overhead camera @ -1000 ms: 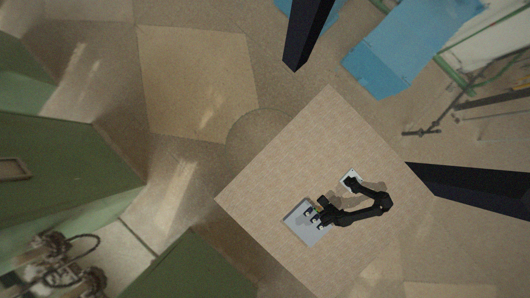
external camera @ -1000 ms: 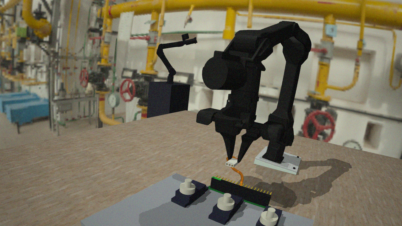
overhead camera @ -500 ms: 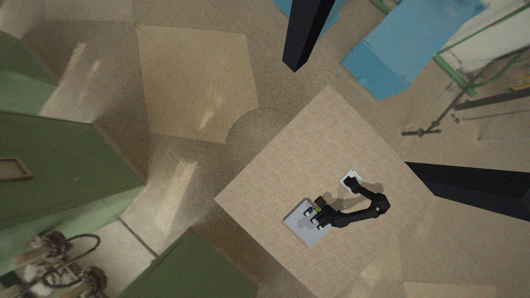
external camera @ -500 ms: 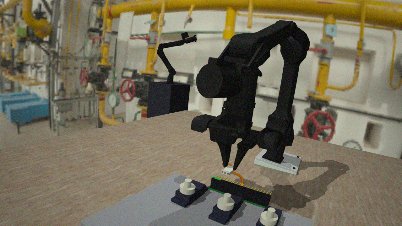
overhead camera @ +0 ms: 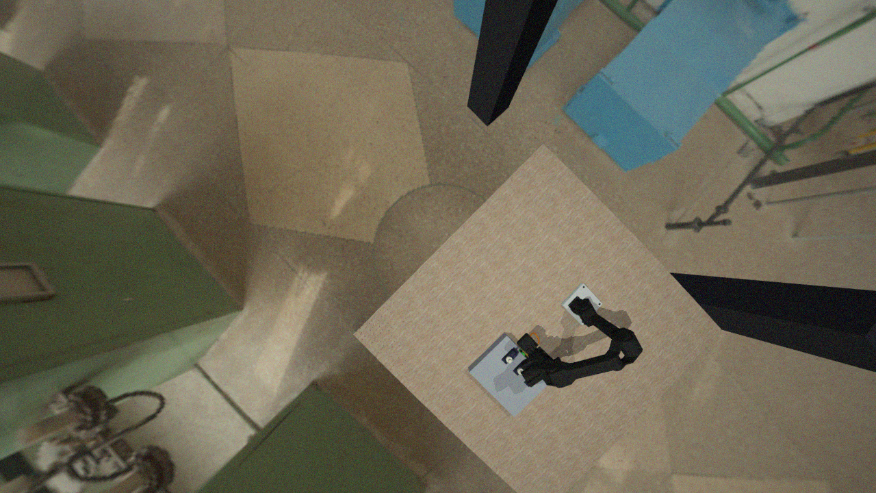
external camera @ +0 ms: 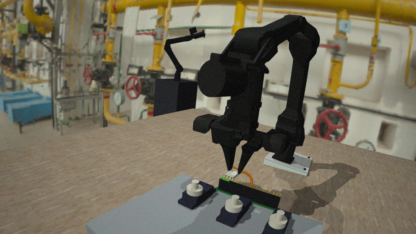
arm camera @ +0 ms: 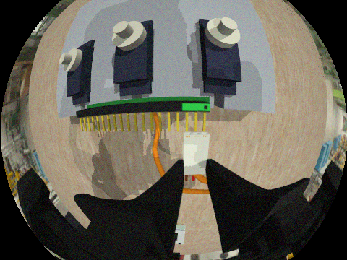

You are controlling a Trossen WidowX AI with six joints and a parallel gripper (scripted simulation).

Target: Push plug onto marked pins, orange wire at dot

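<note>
The white plug [arm camera: 195, 148] [external camera: 231, 174] is held level with its three holes facing the pins. My gripper [arm camera: 194, 164] [external camera: 234, 171] is shut on its rear part. In the wrist view the plug's front edge is at the tips of the three marked pins [arm camera: 196, 123], roughly in line with them; I cannot tell whether they touch or whether the heights match. The green band [arm camera: 191, 107] [external camera: 224, 179] has its dot [arm camera: 205, 107] at the right end in the wrist view. The orange wire leaves the plug's right side, the same side as the dot; brown and red are left of it.
The grey holder [arm camera: 170, 54] [external camera: 162, 197] carries three dark servos with pale horns beyond the black header. More bare pins [arm camera: 129, 123] continue leftward in the wrist view. The orange lead [arm camera: 156, 144] [external camera: 249, 175] loops beside the plug. The arm's white base plate [external camera: 301, 162] is behind.
</note>
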